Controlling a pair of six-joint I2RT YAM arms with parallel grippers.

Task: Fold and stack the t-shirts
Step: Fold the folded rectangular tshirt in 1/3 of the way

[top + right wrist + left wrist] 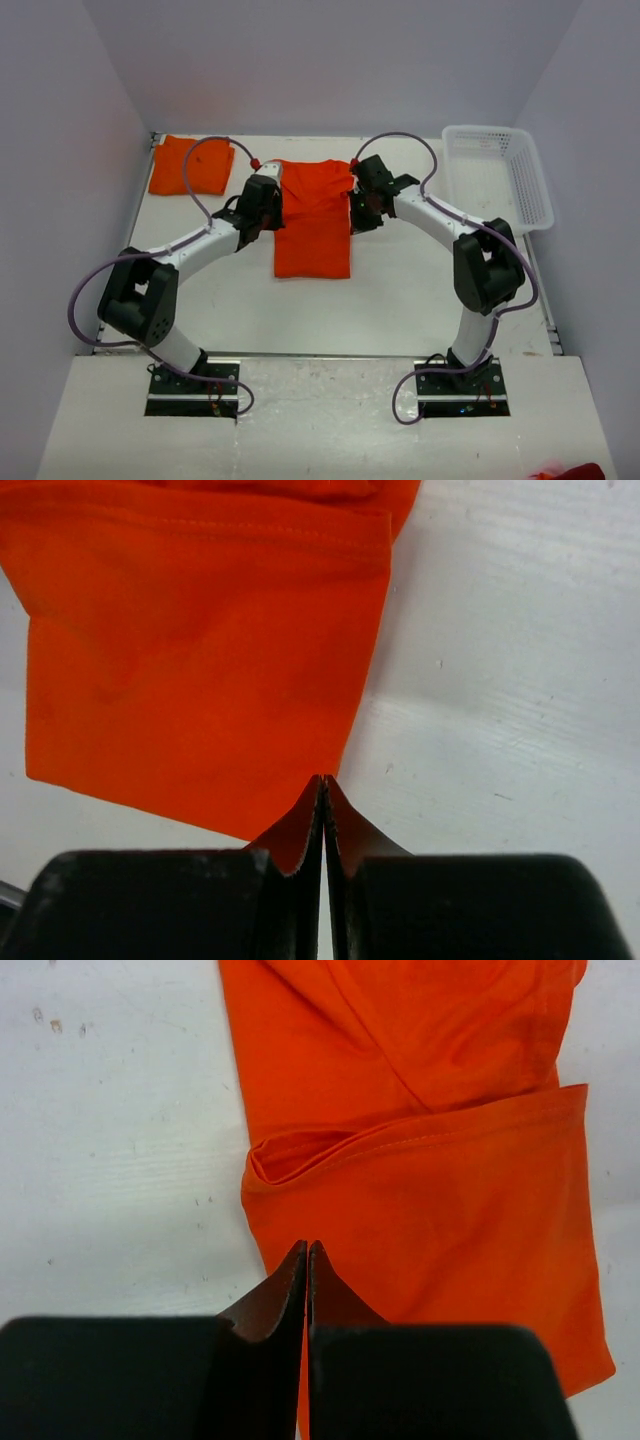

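**A:** Where is the shirt lying?

**B:** I have the shirt (312,225) flat on the desk (400,300), mid-width and toward the far side. It is folded into a long strip whose long axis runs near to far. A sleeve is turned in across the body.

**A:** And the pincers?

**B:** My left pincer (307,1250) is at the shirt's left edge and my right pincer (322,783) is at its right edge. Both are fully closed, fingers pressed together. The left tips are over the cloth and the right tips are at its very edge. Neither is holding any cloth.

**A:** What else is around?

**B:** A second shirt (190,165), folded, lies in the far left corner, well apart. The basket (530,175) sits at the far right, its long side also running near to far. My own arms flank the strip on both sides.
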